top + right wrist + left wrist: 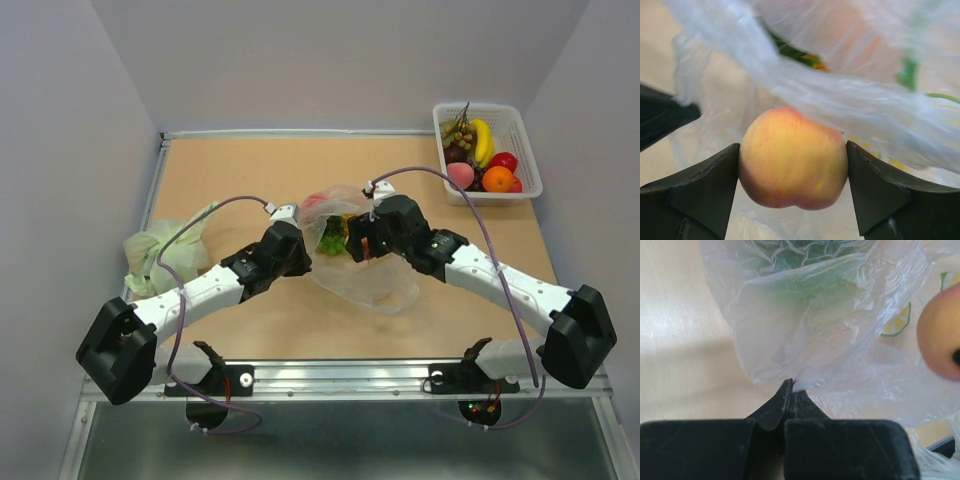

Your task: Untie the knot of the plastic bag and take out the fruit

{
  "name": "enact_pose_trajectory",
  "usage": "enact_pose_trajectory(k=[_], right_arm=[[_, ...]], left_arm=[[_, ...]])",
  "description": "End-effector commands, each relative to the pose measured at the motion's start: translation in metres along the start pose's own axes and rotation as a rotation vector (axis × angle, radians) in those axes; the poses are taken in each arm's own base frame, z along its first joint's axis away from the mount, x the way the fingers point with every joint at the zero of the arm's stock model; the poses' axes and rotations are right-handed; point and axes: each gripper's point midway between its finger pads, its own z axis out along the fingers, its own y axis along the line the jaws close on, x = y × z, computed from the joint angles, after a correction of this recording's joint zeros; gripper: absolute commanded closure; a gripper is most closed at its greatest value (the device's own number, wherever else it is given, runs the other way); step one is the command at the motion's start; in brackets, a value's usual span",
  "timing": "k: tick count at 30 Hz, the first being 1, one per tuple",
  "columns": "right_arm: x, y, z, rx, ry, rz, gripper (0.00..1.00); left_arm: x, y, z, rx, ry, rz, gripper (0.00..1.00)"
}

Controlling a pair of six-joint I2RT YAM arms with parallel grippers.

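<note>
The clear crinkly plastic bag [372,285] lies mid-table between my two arms. My left gripper [791,386] is shut, pinching a fold of the bag's film [805,325] at its near edge. My right gripper [792,160] is shut on a yellow-pink peach [792,157], one finger pressed to each side, with bag film [840,95] draped just behind it. That peach [940,335] also shows at the right edge of the left wrist view. A green-crowned pineapple [333,236] sits inside the bag between the grippers. The knot is out of view.
A white basket [520,125] at the back right holds a banana, grapes, a peach, an orange and a red fruit. A pale green bag [165,255] lies at the left, beside my left arm. A metal rail runs along the table's near edge.
</note>
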Motion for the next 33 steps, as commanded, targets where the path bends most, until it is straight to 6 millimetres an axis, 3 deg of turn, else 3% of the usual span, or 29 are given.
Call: enact_pose_trajectory(k=[1,4,5,7,10,11,13,15,20,21,24,25,26,27,28,29,32,33], right_arm=[[-0.030,0.047,-0.018,-0.266,-0.051,-0.058,0.68],[-0.054,0.067,-0.041,-0.376,-0.108,-0.058,0.69],[-0.075,0.070,-0.055,-0.387,-0.164,-0.060,0.69],[-0.095,0.067,-0.067,-0.369,-0.221,-0.077,0.71],[-0.141,0.052,-0.091,-0.282,-0.339,-0.083,0.71],[-0.161,0.039,-0.099,-0.207,-0.389,-0.084,0.71],[-0.183,0.016,-0.106,-0.099,-0.445,-0.090,0.71],[-0.209,-0.025,-0.112,0.083,-0.502,-0.065,0.70],[-0.241,-0.135,-0.118,0.452,-0.545,0.040,0.70],[-0.242,-0.177,-0.124,0.551,-0.548,0.091,0.70],[-0.240,-0.240,-0.113,0.649,-0.540,0.217,0.67],[-0.233,-0.276,-0.119,0.718,-0.537,0.265,0.67],[-0.231,-0.291,-0.117,0.735,-0.541,0.312,0.66],[-0.223,-0.322,-0.109,0.783,-0.518,0.353,0.65],[-0.217,-0.338,-0.105,0.807,-0.507,0.380,0.64],[-0.206,-0.354,-0.085,0.821,-0.472,0.415,0.64],[-0.197,-0.393,-0.075,0.876,-0.458,0.467,0.58],[-0.194,-0.402,-0.071,0.892,-0.454,0.478,0.51]], left_arm=[[-0.033,-0.007,-0.003,-0.024,-0.088,-0.018,1.00],[-0.043,0.002,-0.003,-0.061,-0.102,-0.030,1.00],[-0.045,0.004,-0.004,-0.069,-0.106,-0.032,1.00],[-0.051,0.014,-0.006,-0.095,-0.116,-0.039,1.00],[-0.056,0.027,-0.008,-0.123,-0.125,-0.044,1.00],[-0.058,0.029,-0.010,-0.125,-0.131,-0.044,1.00],[-0.057,0.036,-0.012,-0.137,-0.130,-0.042,1.00],[-0.059,0.040,-0.015,-0.141,-0.138,-0.047,1.00],[-0.055,0.038,-0.020,-0.116,-0.128,-0.042,1.00],[-0.052,0.036,-0.020,-0.102,-0.118,-0.043,1.00],[-0.051,0.033,-0.022,-0.082,-0.112,-0.051,1.00],[-0.049,0.031,-0.022,-0.071,-0.104,-0.053,1.00],[-0.047,0.031,-0.023,-0.067,-0.101,-0.055,1.00],[-0.048,0.031,-0.024,-0.063,-0.106,-0.059,1.00],[-0.046,0.031,-0.025,-0.059,-0.104,-0.062,1.00],[-0.047,0.030,-0.027,-0.053,-0.109,-0.062,1.00],[-0.044,0.029,-0.028,-0.041,-0.102,-0.070,1.00],[-0.043,0.028,-0.029,-0.036,-0.101,-0.073,1.00]])
